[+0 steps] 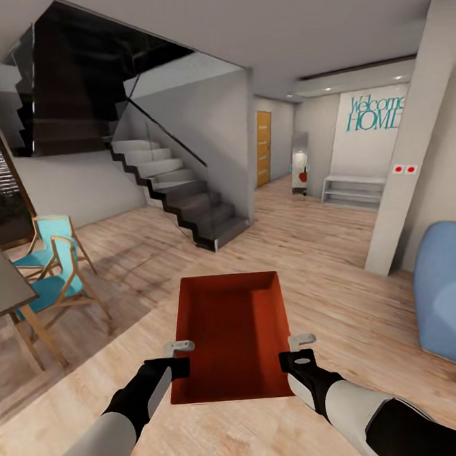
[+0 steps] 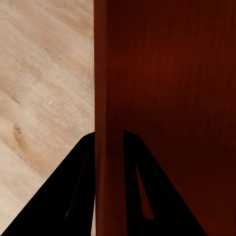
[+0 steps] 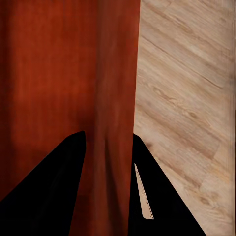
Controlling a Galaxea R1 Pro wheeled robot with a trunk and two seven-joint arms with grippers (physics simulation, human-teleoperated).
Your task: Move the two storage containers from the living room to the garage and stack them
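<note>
Carrying a smooth red-orange rectangular bin (image 1: 233, 333) over pale wood planks (image 1: 325, 248), both jaws clenched on its low side walls

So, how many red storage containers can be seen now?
1. The storage container is carried over the wood floor, its side walls pinched by the left gripper and the right gripper. A second one may be elsewhere, out of view.

The storage container (image 1: 234, 333) sits dead centre, between the left claw (image 1: 181, 349) at its 9 o'clock wall and the right claw (image 1: 299, 345) at its 3 o'clock wall. The staircase (image 1: 178, 191) stands at 11 o'clock, two chairs (image 1: 54, 267) at 9 o'clock, a beanbag (image 1: 447, 294) at 3 o'clock, a door (image 1: 264, 148) beyond at 12 o'clock.
</note>
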